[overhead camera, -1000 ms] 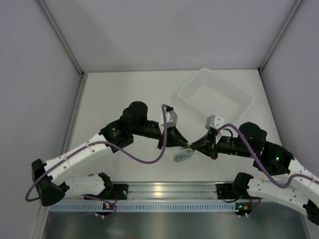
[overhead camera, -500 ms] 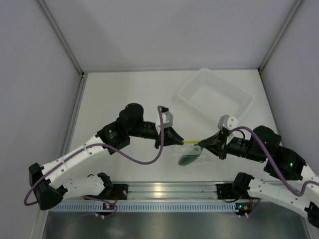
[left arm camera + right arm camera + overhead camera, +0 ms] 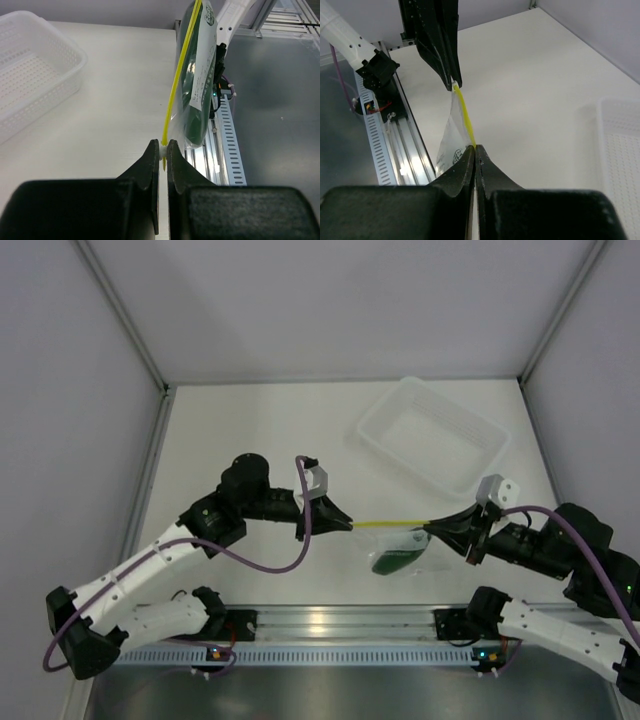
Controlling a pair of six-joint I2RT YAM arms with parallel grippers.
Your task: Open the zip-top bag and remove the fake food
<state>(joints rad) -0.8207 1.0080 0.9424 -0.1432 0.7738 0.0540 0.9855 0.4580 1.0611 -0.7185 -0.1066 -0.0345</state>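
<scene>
The zip-top bag (image 3: 405,552) hangs between my two claws, its yellow strip (image 3: 390,524) stretched taut. My left gripper (image 3: 350,525) is clamped on one strip end, my right gripper (image 3: 433,531) on the other. The left wrist view shows the fake food (image 3: 192,75) inside; the right wrist view shows only clear plastic.

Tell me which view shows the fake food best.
Left wrist: the food fills the hanging bag close up, dark green, partly behind a label. The top view shows only a small green patch. The right wrist shows clear bag film and no green.
</scene>
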